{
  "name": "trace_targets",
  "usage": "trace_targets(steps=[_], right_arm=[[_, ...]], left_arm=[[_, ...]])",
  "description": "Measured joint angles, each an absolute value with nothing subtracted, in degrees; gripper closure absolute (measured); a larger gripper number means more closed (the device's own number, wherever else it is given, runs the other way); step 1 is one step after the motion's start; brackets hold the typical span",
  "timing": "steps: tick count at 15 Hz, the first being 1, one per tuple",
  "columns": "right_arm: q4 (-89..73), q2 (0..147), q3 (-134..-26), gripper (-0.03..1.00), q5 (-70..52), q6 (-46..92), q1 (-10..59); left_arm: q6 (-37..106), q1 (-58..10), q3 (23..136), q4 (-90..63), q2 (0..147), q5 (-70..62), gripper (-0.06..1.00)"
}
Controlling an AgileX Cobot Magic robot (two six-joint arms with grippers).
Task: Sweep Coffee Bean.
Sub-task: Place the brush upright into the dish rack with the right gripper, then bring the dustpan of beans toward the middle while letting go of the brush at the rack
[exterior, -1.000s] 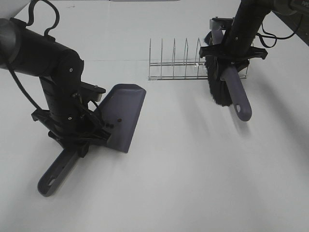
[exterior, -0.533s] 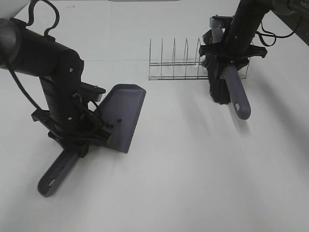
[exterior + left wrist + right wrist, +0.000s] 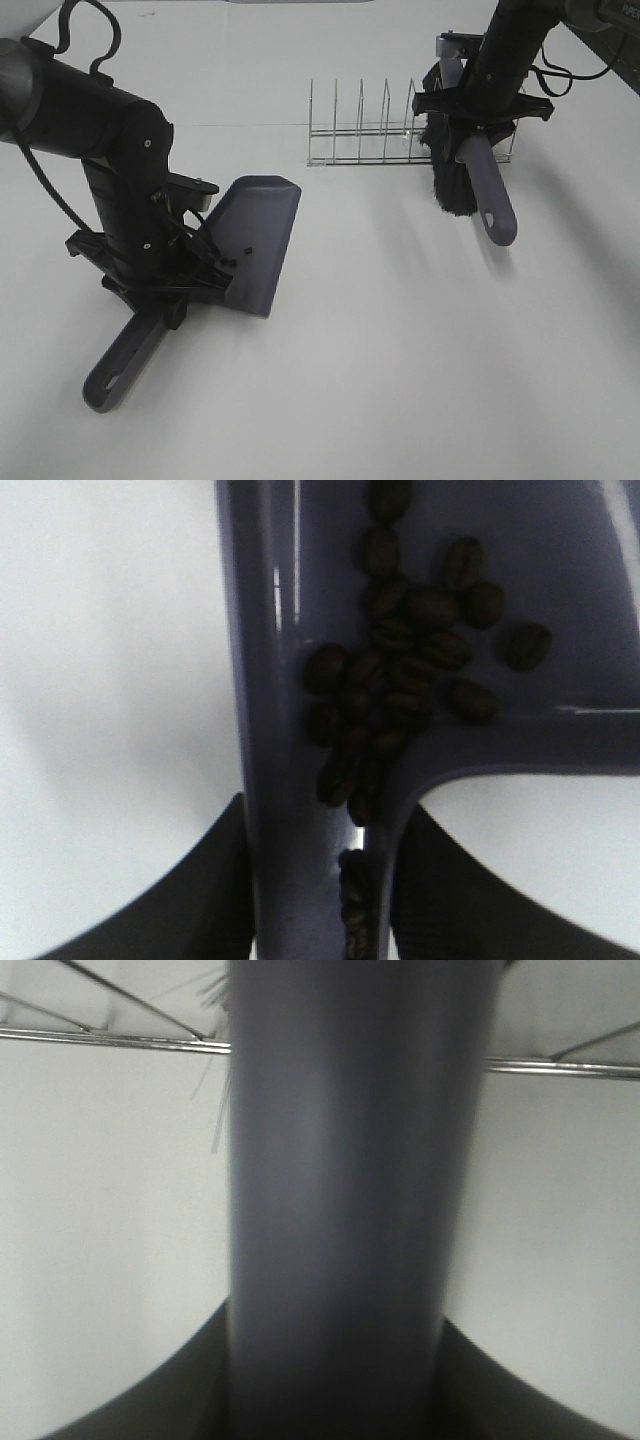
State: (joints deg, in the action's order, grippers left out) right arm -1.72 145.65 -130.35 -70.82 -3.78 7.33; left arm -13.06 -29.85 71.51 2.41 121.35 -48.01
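My left gripper (image 3: pixel 165 290) is shut on the handle of a grey-purple dustpan (image 3: pixel 258 235), which rests tilted on the white table at the left. Several coffee beans (image 3: pixel 395 680) lie piled inside the dustpan where the pan meets the handle; a few show as dark dots in the exterior high view (image 3: pixel 232 258). My right gripper (image 3: pixel 478 122) is shut on the grey handle of a brush (image 3: pixel 487 185) with black bristles (image 3: pixel 450 180), held in the air by the wire rack. The right wrist view shows the brush handle (image 3: pixel 345 1200) close up.
A wire dish rack (image 3: pixel 385 135) stands at the back centre-right, just behind the brush; its wires also show in the right wrist view (image 3: pixel 110 1038). The white table (image 3: pixel 400 340) carries nothing else in view.
The brush in my right gripper has stayed essentially in place. The dustpan and left arm have also stayed essentially in place.
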Motion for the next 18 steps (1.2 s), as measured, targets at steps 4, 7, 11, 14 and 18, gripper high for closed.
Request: trace_targets(steps=[4,7,11,14,18], right_arm=[[-2.81,146.10,-131.61,0.70,-70.87,-3.84,6.99],[-5.39,146.10,-132.35,0.45,-70.47,-3.78,6.99],[-5.33,144.56,-132.35,0.42,-70.47,-3.78,6.99],[-3.55,141.81,-132.35,0.41,-70.47,-3.78,6.99],[-5.56,133.27,-127.48,0.41,-70.02,-3.67,6.99]], left_arm=[[-13.06,-29.85,71.51,2.12,121.35,-48.13,0.63],[-13.06,-29.85,71.51,2.12,121.35,-48.13,0.63],[-13.06,-29.85,71.51,2.12,121.35,-48.13,0.63],[-13.06,-29.85,71.51,2.01,121.35,-48.13,0.63],[-13.06,-29.85,76.09,-1.09,122.90,-50.99,0.63]])
